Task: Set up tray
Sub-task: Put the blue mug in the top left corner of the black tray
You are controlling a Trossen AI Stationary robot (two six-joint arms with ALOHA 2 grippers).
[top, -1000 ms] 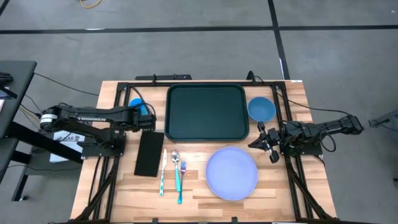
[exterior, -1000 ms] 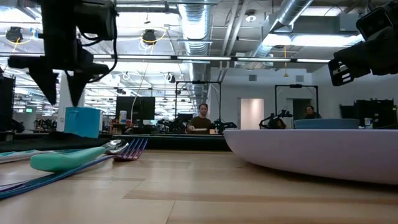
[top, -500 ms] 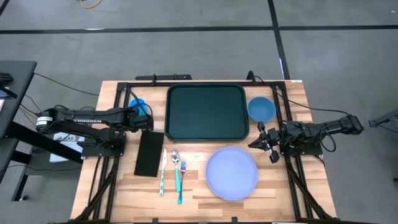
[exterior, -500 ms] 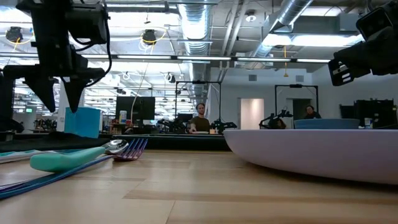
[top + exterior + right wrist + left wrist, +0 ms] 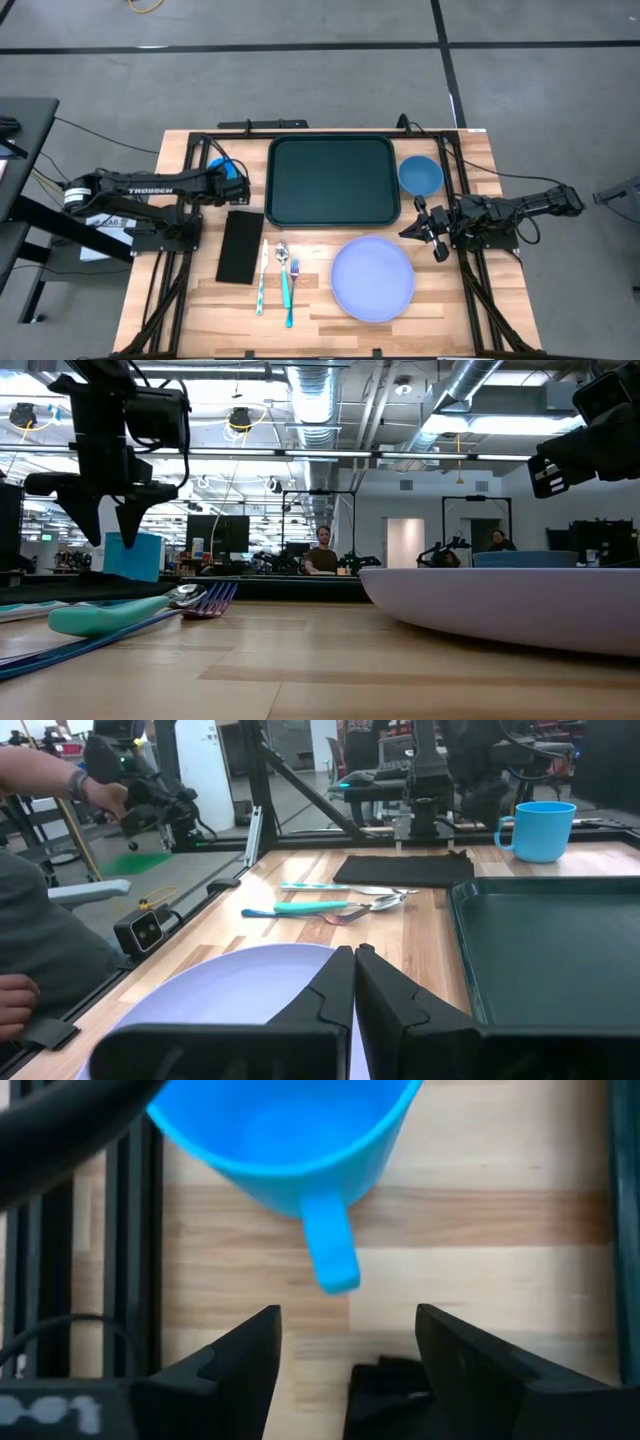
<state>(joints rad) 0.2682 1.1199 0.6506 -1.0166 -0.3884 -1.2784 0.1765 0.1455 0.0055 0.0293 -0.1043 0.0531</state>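
Looking straight down, the tray (image 5: 333, 181) sits bare at the back of the table (image 5: 450, 320). The left gripper (image 5: 345, 1345), fingers part open, hangs by the blue cup (image 5: 285, 1125), whose handle only its wrist view shows. The right gripper (image 5: 354, 982), fingers pressed together, waits by the plate (image 5: 240, 985).

Black arms (image 5: 150, 186), white lettering, black cables.
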